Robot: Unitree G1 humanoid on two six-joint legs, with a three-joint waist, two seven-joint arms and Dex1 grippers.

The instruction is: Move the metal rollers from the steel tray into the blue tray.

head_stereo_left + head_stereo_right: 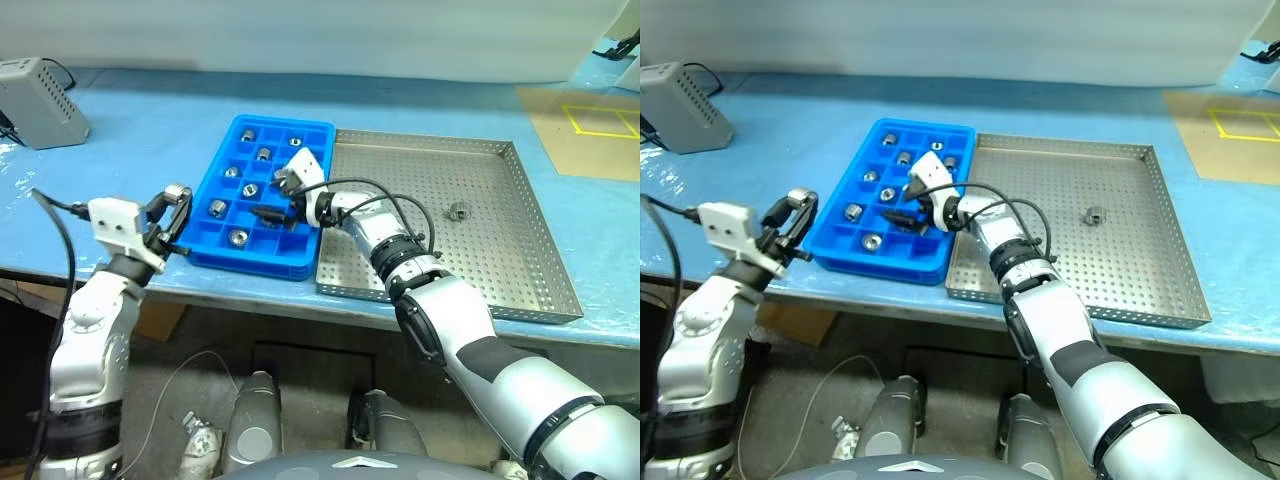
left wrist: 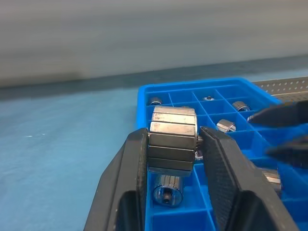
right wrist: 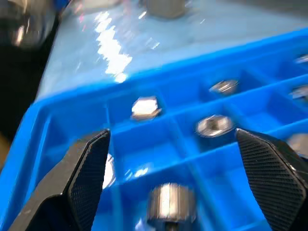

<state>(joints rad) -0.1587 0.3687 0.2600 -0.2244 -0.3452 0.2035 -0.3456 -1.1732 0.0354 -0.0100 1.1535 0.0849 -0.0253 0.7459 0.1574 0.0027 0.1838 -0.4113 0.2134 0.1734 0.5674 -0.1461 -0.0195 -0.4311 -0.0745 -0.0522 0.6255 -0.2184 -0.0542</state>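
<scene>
The blue tray sits on the table just left of the steel tray. Several metal rollers lie in the blue tray's compartments, and one roller lies on the steel tray's perforated floor. My left gripper hovers at the blue tray's near left corner, shut on a metal roller. My right gripper is low over the middle of the blue tray, open, its fingers wide apart. A roller rests in the compartment below them.
A grey box with a cable stands at the table's far left. A tan mat with yellow tape lies at the far right. Both trays sit close to the table's front edge.
</scene>
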